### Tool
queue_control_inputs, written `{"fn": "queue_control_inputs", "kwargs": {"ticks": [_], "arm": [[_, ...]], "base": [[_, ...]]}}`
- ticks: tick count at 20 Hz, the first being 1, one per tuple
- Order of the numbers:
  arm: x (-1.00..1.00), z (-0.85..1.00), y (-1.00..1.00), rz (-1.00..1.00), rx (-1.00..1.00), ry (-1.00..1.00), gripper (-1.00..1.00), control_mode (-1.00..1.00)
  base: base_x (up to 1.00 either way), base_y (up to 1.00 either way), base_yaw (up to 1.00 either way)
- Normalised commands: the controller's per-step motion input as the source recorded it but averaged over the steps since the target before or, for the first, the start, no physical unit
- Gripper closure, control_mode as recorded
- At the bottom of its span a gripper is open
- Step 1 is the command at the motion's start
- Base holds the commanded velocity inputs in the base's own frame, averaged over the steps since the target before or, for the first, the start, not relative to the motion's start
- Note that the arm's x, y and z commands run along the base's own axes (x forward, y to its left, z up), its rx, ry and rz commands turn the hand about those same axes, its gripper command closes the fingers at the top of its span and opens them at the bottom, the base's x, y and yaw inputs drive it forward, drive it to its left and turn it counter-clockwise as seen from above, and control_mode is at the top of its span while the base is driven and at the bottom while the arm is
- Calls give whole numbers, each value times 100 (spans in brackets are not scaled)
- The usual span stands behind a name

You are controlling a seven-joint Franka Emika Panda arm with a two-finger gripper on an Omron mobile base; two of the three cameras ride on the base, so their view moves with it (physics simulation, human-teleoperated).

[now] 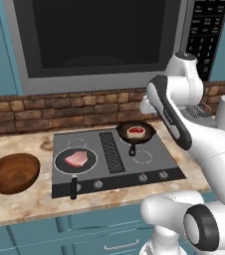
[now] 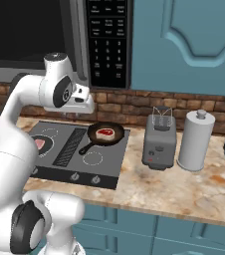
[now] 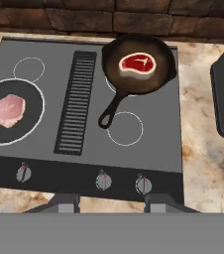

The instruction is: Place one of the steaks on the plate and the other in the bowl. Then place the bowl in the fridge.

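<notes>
Two steaks lie in black pans on the stove. The deep red steak with a white fat rim is in the back right pan. In the front left pan is the pale pink steak. A brown wooden bowl stands on the counter left of the stove, with nothing in it. My gripper hangs high above the stove's front edge, open, nothing between its fingers. The plate and the fridge are out of view.
The black stove has a centre grille and front knobs. A grey toaster and a white paper towel roll stand on the counter to its right. A microwave hangs above against the brick wall.
</notes>
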Motion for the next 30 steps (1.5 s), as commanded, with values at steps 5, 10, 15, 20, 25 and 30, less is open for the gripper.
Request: {"fn": "queue_control_inputs", "kwargs": {"ticks": [5, 10, 15, 20, 25, 30], "arm": [[-26, -20, 0, -4, 0, 0, -100, -100], [-36, -37, 12, -19, 0, -5, -100, -100], [-7, -28, 17, -28, 3, -8, -100, -100], [0, -20, 1, -31, 10, -8, -100, -100], [5, -22, 0, -31, 11, -2, -100, -100], [36, -5, -6, -20, 14, 0, -100, -100]], "base": [[0, 0, 0], [0, 0, 0], [0, 0, 0], [0, 0, 0], [0, 0, 0], [0, 0, 0]]}}
